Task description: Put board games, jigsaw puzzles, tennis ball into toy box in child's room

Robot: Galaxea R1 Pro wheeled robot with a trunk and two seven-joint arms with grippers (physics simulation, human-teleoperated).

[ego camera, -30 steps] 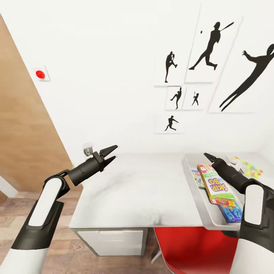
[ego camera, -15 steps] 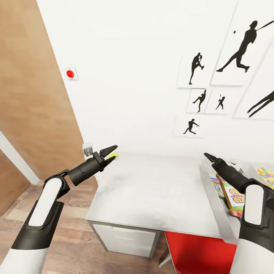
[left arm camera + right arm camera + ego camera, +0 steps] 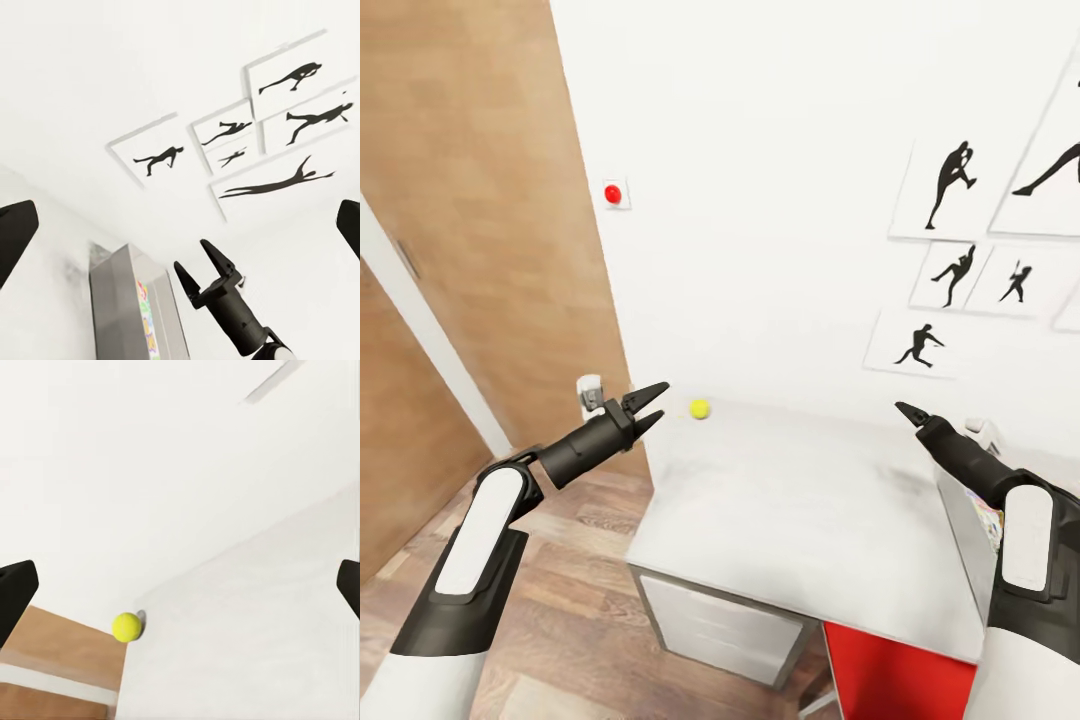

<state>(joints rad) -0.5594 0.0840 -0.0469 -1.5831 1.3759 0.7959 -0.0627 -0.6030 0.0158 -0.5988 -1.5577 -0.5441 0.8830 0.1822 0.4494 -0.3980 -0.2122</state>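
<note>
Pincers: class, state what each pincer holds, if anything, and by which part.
Nothing is held. The left pincer and right pincer are open and empty; the tennis ball lies apart on the table.

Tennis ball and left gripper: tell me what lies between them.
Nothing. In the head view the tennis ball sits on the table near its far corner, and only bare tabletop and wall show between it and the open left gripper.

White wall (image 3: pixel 780 150) carried black silhouette prints (image 3: pixel 960 260); a red button (image 3: pixel 613 193) sat left of them, beside wood panelling (image 3: pixel 480 200). Wood-plank floor (image 3: pixel 570 590) below.
</note>
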